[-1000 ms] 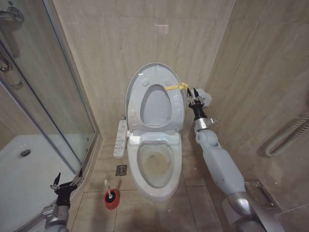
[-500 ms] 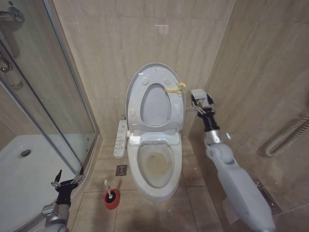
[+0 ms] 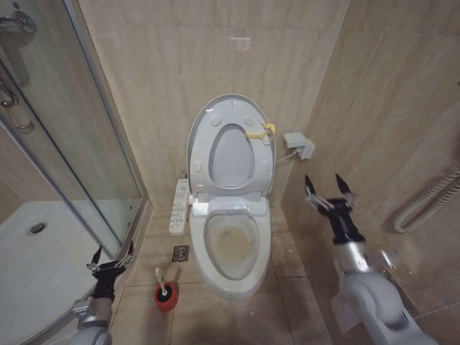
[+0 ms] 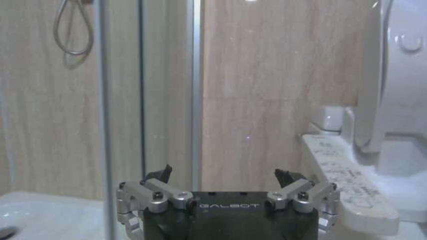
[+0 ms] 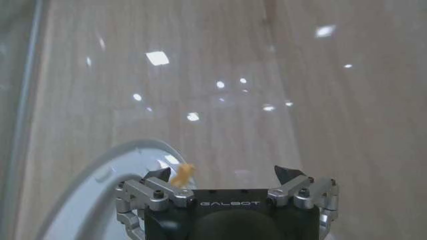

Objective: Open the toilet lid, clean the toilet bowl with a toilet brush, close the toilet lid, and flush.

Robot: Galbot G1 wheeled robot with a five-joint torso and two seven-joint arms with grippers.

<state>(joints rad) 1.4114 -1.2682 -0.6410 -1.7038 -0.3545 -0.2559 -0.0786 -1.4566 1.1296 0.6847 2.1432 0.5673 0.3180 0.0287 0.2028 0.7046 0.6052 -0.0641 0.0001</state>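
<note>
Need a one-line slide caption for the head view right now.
Toilet lid raised, toilet brush in its cup, both open grippers, left and right, empty.

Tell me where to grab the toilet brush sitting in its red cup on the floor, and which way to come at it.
Grip the slim white handle of the toilet brush near its top, coming from above. It stands tilted out of the red cup, bristle head buried inside, so only the handle is free. The left gripper, open beside it, is probably the better choice; the toilet bowl crowds the other side.
</note>
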